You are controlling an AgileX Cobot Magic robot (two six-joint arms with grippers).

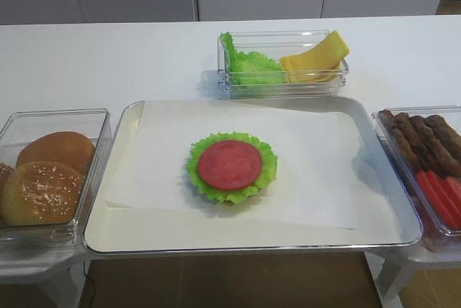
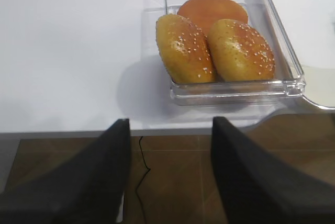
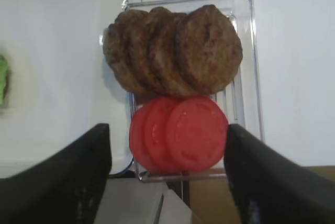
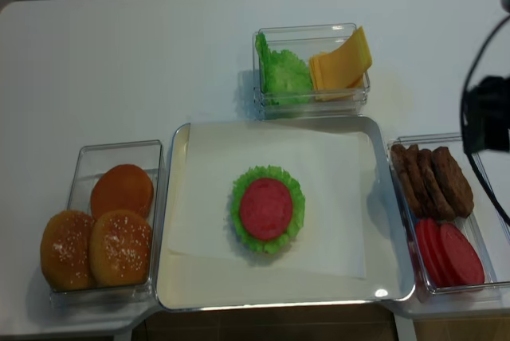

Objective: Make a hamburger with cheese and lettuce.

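Fingers (image 3: 78,177) of the right hand (image 3: 167,182) stand wide apart in the right wrist view, dark and blurred at the bottom corners, with nothing between them; the hand hangs above the near end of a clear container (image 3: 243,67) that holds overlapping brown patties (image 3: 178,48) at its far end and red slices (image 3: 180,132) at its near end, and it touches neither. The left hand (image 2: 170,182) is likewise spread and grasps nothing, its two dark fingers (image 2: 99,177) hovering past the near edge of the white table (image 2: 68,51), short of the clear box (image 2: 282,72) with two sesame buns (image 2: 241,51) and a plain bun (image 2: 212,9) behind them. In the high view neither hand shows clearly. The hamburger (image 1: 231,167) sits about the middle of the metal tray (image 1: 115,207), on a sheet of white paper (image 1: 317,157): a ruffled green leaf with a red round slice (image 1: 230,165) on top, the bun beneath barely visible. Beyond the tray's far edge a clear bin (image 1: 320,81) holds the lettuce (image 1: 248,63) in its left part and the cheese (image 1: 317,57) fanned and tilted in its right part, the two touching in the middle.
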